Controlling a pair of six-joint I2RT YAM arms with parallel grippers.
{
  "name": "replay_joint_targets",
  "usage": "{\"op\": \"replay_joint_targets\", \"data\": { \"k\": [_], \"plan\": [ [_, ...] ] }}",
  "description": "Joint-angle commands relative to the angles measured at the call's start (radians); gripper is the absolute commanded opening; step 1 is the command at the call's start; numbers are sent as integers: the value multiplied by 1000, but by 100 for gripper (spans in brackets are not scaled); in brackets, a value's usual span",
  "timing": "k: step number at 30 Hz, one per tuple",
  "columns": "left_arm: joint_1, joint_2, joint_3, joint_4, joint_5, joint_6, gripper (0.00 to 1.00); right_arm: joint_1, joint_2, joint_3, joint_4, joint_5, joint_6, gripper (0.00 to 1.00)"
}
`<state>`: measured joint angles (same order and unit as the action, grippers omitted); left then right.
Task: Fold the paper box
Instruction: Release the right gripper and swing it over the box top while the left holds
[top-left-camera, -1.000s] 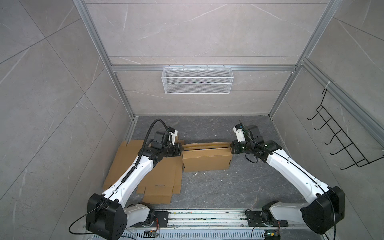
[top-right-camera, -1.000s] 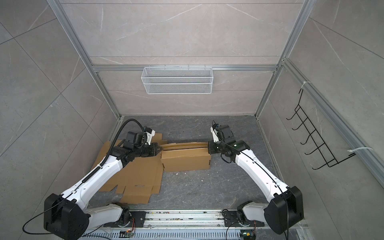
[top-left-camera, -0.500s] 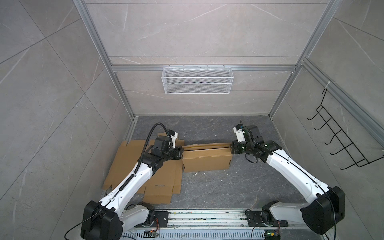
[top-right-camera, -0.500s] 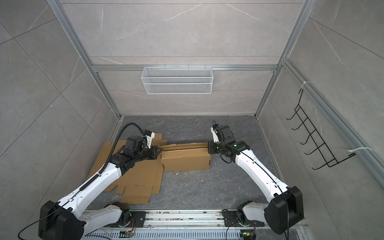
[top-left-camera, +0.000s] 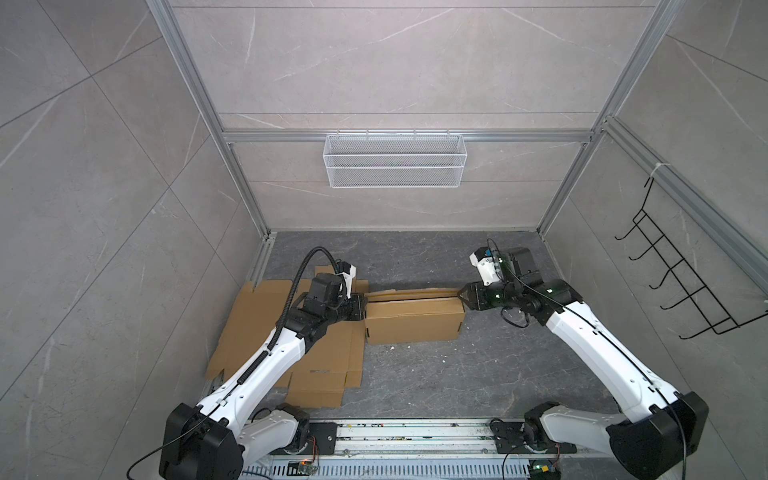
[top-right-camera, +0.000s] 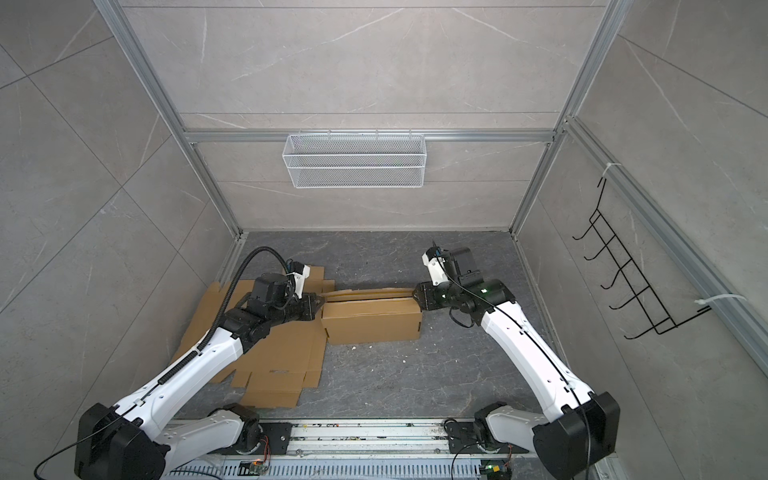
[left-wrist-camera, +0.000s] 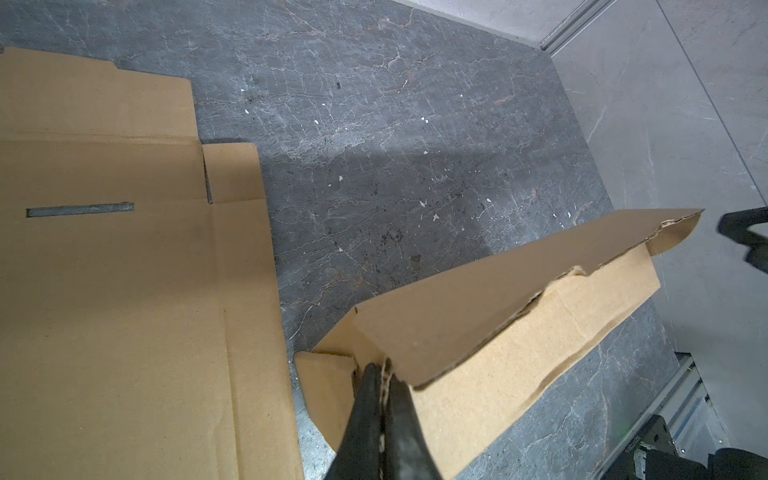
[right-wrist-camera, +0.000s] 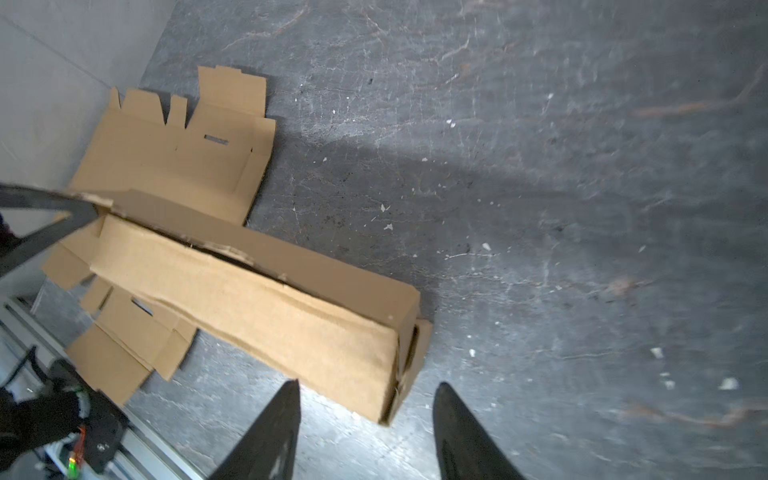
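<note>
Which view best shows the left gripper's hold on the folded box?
The left wrist view: the left gripper is seen close up, shut on an edge of the box. Both top views show only its dark body at the box's end. The right wrist view shows it far off, partly cut.

Right tool (right-wrist-camera: 368, 383): jaws newly apart

Dark grey marbled floor (top-left-camera: 457, 382) under a part-folded paper box (top-left-camera: 413, 322), flat cardboard sheets (top-left-camera: 249, 316) and white specks (right-wrist-camera: 728, 383).
</note>
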<state>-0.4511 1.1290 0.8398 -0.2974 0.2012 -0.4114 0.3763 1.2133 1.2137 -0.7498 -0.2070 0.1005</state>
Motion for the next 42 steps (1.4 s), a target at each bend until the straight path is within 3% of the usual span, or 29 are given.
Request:
{"op": "replay_joint_targets", "data": {
  "k": [1, 7, 12, 15, 21, 25, 33, 42],
  "plan": [
    [-18, 18, -41, -139, 16, 12, 0, 14, -53, 60, -80, 83, -207, 60],
    [-25, 23, -46, -130, 13, 11, 0, 217, 41, 152, -90, 207, -481, 80],
    [-31, 28, -49, -125, 10, 14, 0, 354, 189, 225, -44, 277, -632, 82],
    [-33, 27, -52, -123, 7, 16, 0, 393, 264, 254, -15, 262, -694, 85],
    [-34, 20, -50, -124, 5, 21, 0, 395, 396, 334, 0, 183, -725, 91],
    [-37, 19, -50, -124, 3, 22, 0, 395, 474, 403, -99, 118, -746, 94],
    [-36, 20, -53, -124, 1, 28, 0, 395, 482, 376, -104, 99, -738, 93],
    [-36, 17, -49, -123, 6, 31, 0, 442, 457, 232, 48, 291, -774, 87]
  ]
}}
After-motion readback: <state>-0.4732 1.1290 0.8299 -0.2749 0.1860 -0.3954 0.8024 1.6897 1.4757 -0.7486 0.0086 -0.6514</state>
